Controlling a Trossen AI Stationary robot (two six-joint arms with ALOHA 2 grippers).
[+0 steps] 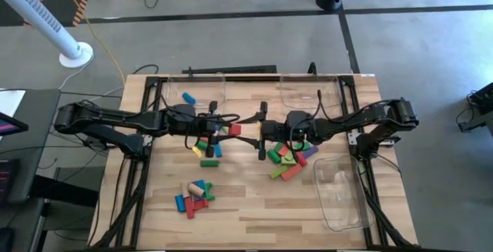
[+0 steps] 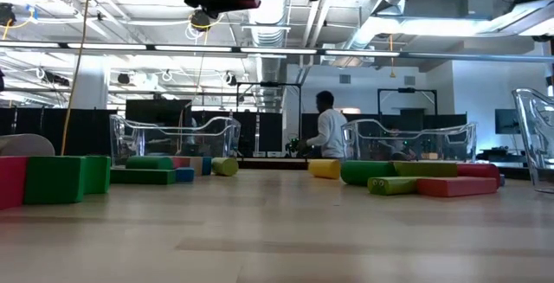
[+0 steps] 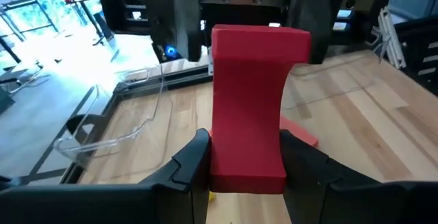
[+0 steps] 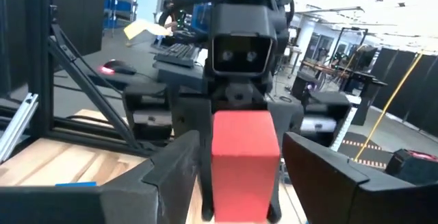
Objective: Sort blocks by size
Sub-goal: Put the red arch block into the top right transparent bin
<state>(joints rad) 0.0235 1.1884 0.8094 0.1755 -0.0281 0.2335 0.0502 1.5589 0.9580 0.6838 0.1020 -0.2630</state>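
Note:
A red block [image 3: 250, 101] hangs above the table's middle, and my left gripper [image 3: 246, 161] is shut on it. My right gripper [image 4: 243, 166] faces it from the table's right and is open. Its fingers [image 4: 174, 172] stand on either side of the block's free end [image 4: 245, 159], with narrow gaps showing. In the high view the two grippers meet at the red block [image 1: 234, 129]. Other coloured blocks lie in loose piles on the table: under the left gripper [image 1: 206, 147], under the right arm [image 1: 289, 162] and near the front [image 1: 194, 195]. My left gripper pinches the red block's two sides at its near end [image 3: 226, 166] between its two fingers. The fingers lie about level and point toward the table's right, along the block. The block is lifted clear of the table and sticks out past the fingertips toward my right gripper.
Clear plastic trays stand at the back left [image 1: 202, 82], the back right [image 1: 312, 90] and the near right [image 1: 339, 198]. A single blue block [image 1: 188, 98] lies by the back-left tray. Bare wood shows in the table's front middle [image 1: 262, 206]. A person [image 2: 327, 131] stands in the room beyond.

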